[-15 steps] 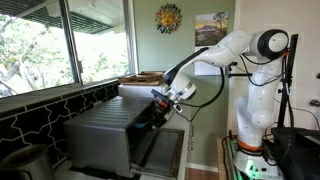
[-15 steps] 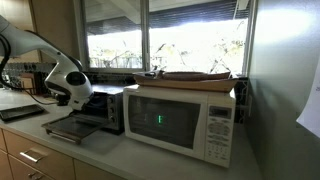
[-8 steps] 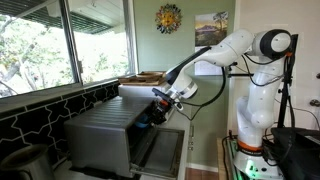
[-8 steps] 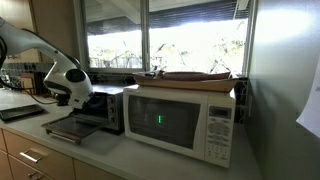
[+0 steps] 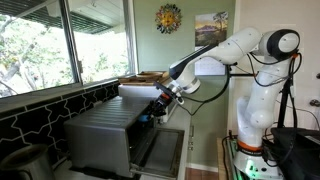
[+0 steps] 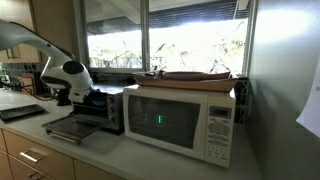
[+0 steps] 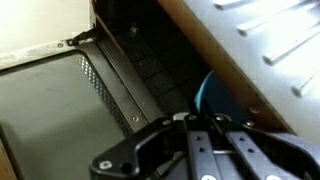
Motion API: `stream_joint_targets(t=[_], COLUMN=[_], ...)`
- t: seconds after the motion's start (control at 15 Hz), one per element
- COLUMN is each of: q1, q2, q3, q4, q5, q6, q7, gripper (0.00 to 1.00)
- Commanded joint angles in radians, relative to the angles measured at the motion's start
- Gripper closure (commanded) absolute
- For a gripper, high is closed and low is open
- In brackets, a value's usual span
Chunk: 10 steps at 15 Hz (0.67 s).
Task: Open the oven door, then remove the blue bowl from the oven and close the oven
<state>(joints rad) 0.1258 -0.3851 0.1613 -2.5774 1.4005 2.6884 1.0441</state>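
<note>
The silver-grey oven (image 5: pixel 100 135) stands on the counter with its door (image 5: pixel 165 155) folded down flat; both exterior views show it, the oven (image 6: pixel 105 108) and its door (image 6: pixel 70 128). My gripper (image 5: pixel 150 115) reaches into the oven's mouth. In the wrist view the blue bowl (image 7: pixel 210 95) sits inside the dark cavity, only part of its rim showing. My gripper (image 7: pixel 198 118) is shut, its fingers drawn together right at that rim, and it appears to pinch the edge. The open door (image 7: pixel 50 110) lies below and to the left.
A white microwave (image 6: pixel 185 120) stands right beside the oven, with a flat wooden tray (image 6: pixel 190 75) on top. A window and a dark tiled wall (image 5: pixel 40 115) run behind the counter. The arm's base (image 5: pixel 250 130) stands to the side.
The jaws have closed from partly open to shut at the bowl's rim. The wrist has shifted slightly at the oven's mouth. The oven and its door have not moved.
</note>
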Motion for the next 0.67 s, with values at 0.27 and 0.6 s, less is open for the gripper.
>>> stream_joint_targets(t=[0.27, 0.6], q1=[-0.042, -0.066], q2=[-0.098, -0.149], q3=[0.022, 0.018], q4=[-0.056, -0.068], q5=[-0.285, -0.441], q6=[-0.056, -0.186], q7=[0.111, 0.14], gripper=[0.95, 0.94])
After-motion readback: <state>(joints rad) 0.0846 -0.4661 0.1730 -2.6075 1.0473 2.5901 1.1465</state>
